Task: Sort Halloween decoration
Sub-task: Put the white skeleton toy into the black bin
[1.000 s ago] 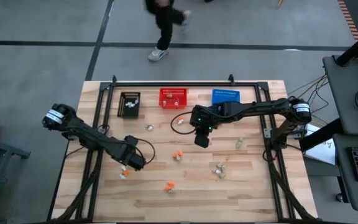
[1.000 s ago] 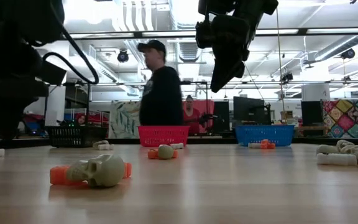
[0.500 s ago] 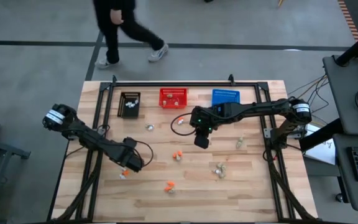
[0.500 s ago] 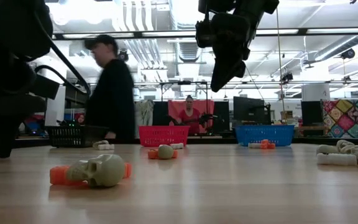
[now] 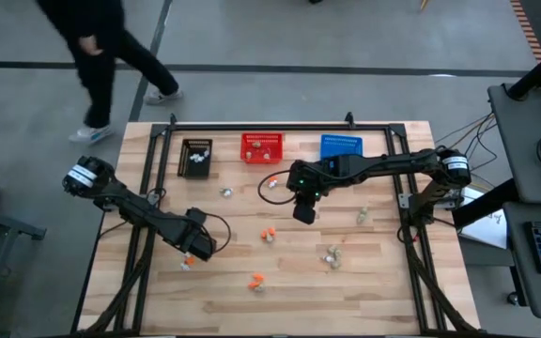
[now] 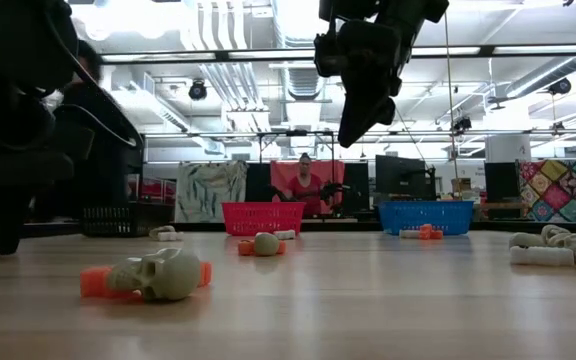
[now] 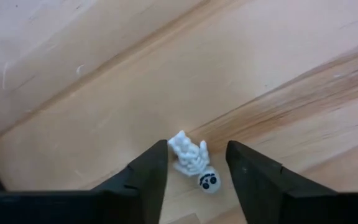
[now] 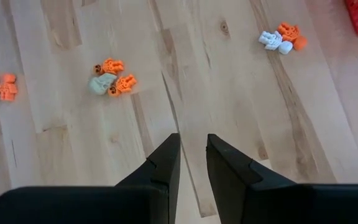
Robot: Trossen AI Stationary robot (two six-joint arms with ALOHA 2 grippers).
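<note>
**Left gripper down over a white skeleton**

My left gripper is low at the table's near left, its fingers standing apart on either side of a tiny white skeleton that lies flat on the wood; they are close to it, but I cannot tell whether they touch it. My right gripper hangs high over the table's middle with only a narrow gap between its fingers, and nothing in that gap.

Nearest the front edge lies an orange piece. A little further in, an orange trinket sits just left of my right gripper, with a beige cluster off to the right and one more beige piece beyond that. Next come a white-and-orange pair and a pale bit (both short of the baskets). Along the far edge stand the black basket with white pieces inside, the red basket and the blue basket. Beyond the table a person walks across the floor.
</note>
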